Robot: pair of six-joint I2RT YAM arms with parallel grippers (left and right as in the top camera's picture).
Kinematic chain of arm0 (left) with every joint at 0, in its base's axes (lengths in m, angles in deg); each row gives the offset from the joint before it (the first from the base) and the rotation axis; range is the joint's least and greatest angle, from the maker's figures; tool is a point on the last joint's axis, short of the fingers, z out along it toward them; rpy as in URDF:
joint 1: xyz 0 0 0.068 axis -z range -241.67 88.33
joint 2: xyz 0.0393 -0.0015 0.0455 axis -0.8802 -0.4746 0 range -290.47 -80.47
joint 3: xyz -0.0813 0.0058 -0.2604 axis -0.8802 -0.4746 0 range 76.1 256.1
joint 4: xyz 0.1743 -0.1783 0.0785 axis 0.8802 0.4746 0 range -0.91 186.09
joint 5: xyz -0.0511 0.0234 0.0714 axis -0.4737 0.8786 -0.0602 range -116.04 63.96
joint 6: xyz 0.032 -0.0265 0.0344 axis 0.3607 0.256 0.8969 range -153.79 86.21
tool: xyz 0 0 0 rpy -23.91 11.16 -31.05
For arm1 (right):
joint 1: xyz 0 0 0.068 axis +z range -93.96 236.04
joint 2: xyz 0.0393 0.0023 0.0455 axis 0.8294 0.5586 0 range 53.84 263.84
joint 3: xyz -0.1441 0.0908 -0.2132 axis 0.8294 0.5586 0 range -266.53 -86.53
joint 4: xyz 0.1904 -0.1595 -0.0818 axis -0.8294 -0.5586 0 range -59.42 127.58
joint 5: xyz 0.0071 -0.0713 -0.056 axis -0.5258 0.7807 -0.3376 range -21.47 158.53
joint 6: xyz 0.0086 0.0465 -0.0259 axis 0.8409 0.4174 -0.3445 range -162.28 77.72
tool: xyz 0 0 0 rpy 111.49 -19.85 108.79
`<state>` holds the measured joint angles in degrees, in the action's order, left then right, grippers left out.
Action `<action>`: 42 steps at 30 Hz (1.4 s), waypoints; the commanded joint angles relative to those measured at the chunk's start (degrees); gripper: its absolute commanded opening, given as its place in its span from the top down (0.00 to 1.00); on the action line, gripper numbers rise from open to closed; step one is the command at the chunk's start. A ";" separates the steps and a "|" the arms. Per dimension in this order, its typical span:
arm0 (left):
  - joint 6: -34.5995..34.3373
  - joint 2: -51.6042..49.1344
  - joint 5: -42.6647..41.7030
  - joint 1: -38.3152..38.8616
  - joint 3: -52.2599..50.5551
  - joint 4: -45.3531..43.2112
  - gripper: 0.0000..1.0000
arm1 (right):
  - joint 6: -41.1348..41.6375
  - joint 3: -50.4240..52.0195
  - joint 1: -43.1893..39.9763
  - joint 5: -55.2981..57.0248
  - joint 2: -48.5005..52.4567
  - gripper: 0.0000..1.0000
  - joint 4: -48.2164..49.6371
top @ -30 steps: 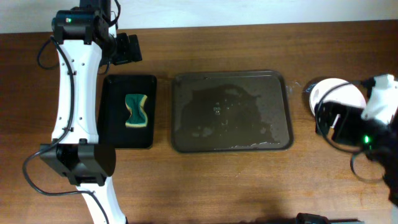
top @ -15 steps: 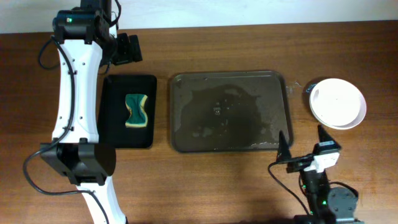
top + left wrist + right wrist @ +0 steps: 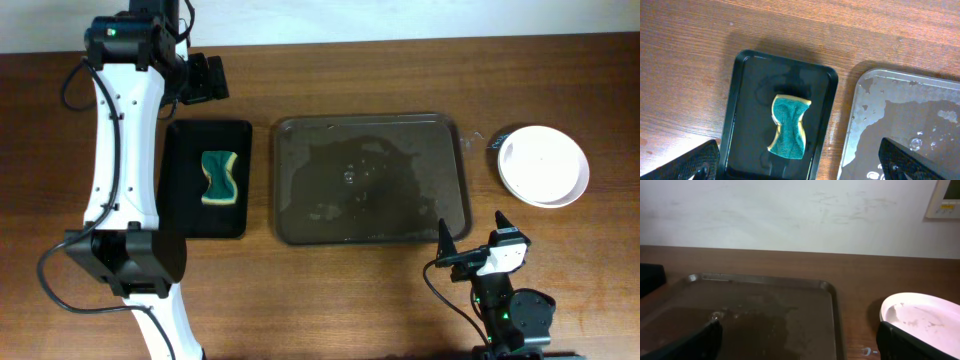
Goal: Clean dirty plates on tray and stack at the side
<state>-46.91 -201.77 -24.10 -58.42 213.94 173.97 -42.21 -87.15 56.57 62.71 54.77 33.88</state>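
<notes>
Right arm [image 3: 511, 308] has folded back near the tray [image 3: 300, 140], right fingers [image 3: 696, 341] spread empty; left fingers [image 3: 686, 163] likewise.

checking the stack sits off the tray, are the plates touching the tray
Apart. The overhead view shows a strip of bare table between the plates and the tray at its right rim.

— What colour is the tray [image 3: 300, 150]?
— Dark brown-grey, blotched with paler wet patches and darker pooled areas.
— And the plates [image 3: 543, 165]?
— White. The right wrist view shows faint greyish smears on the white surface.
— The narrower tray [image 3: 180, 200]?
— Glossy black, and the sponge [image 3: 221, 178] is teal-green with a yellow edge.
— The table [image 3: 350, 300]?
— Reddish-brown wood with darker grain streaks. The left arm [image 3: 125, 130] is white with black joints.
</notes>
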 commanded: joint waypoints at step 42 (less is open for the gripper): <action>17.97 121.00 -1.68 -3.89 -137.33 -80.13 0.01 | 0.61 0.31 0.59 0.13 0.04 0.01 -0.37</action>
<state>-30.08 -81.31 -26.16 -62.18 76.88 93.60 -42.05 -87.13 56.79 62.73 55.14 33.86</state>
